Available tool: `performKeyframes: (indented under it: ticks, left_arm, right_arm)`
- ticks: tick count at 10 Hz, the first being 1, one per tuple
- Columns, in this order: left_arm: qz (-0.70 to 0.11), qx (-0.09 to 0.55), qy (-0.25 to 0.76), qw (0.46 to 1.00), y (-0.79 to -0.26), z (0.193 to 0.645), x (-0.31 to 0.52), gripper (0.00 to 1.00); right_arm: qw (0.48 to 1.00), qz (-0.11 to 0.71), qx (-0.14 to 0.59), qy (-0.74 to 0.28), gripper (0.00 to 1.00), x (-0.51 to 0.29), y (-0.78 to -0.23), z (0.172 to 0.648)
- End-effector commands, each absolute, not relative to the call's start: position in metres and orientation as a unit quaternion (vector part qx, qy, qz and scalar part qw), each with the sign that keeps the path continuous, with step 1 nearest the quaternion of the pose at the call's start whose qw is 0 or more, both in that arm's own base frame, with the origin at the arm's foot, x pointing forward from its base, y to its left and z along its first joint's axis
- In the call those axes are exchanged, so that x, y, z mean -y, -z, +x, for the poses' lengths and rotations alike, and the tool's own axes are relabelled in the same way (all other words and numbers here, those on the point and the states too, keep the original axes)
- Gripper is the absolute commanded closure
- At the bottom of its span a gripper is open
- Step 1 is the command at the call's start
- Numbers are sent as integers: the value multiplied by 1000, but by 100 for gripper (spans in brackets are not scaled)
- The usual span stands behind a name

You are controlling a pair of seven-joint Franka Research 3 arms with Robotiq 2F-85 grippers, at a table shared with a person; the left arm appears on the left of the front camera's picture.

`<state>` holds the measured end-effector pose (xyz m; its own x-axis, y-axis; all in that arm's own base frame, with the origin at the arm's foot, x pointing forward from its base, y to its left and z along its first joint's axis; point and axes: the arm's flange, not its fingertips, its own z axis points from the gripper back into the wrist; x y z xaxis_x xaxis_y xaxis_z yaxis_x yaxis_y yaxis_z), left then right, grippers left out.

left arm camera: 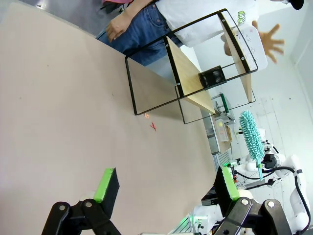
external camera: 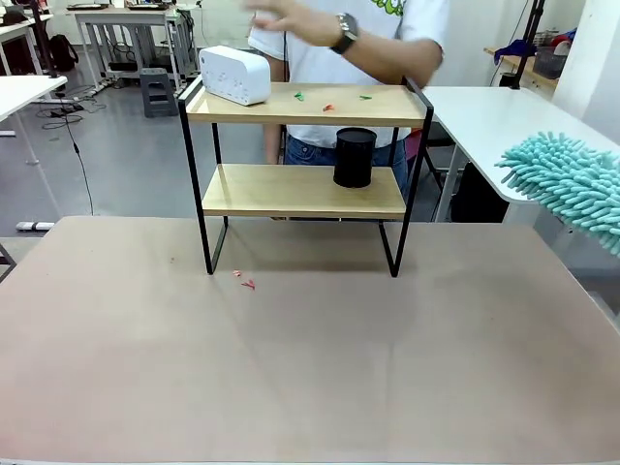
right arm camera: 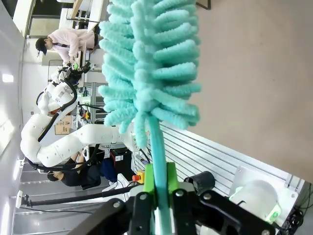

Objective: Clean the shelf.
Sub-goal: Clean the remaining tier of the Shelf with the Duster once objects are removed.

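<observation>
R hand gripping teal duster, shelf lying at its 9 o'clock; L hand gaping wide, sitting farther off.

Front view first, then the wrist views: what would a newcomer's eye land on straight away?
The fluffy teal duster at the right edge, its handle clamped in the right end effector. Next, the shelf at the table's far side, with a white box and small green and red scraps on its top board and a black cylinder on the lower one. A person's hand hovers blurred above it.
</observation>
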<state>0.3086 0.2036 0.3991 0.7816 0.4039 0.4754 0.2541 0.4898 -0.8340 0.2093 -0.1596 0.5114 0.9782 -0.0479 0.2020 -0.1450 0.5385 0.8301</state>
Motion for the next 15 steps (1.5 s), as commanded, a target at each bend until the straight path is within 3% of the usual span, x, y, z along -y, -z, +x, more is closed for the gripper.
performKeyframes:
  ticks: [1,5,6,8,12,15]
  left_arm:
    - [-508,339,-41,791,-399,310,-202,0]
    - [-508,339,-41,791,-399,310,-202,0]
    - [-508,339,-41,791,-399,310,-202,0]
    - [-508,339,-41,791,-399,310,-202,0]
    - [-508,339,-41,791,-399,310,-202,0]
    - [-508,339,-41,791,-399,310,-202,0]
  right_arm:
    - [871,478,104,-40,100,163,-511,210]
    - [871,478,104,-40,100,163,-511,210]
    - [871,480,101,-28,88,160,-511,209]
    - [893,422,155,-18,88,132,-573,233]
    - [927,284,210,-124,88,-16,-677,308]
    - [938,206,236,-149,88,-103,-672,340]
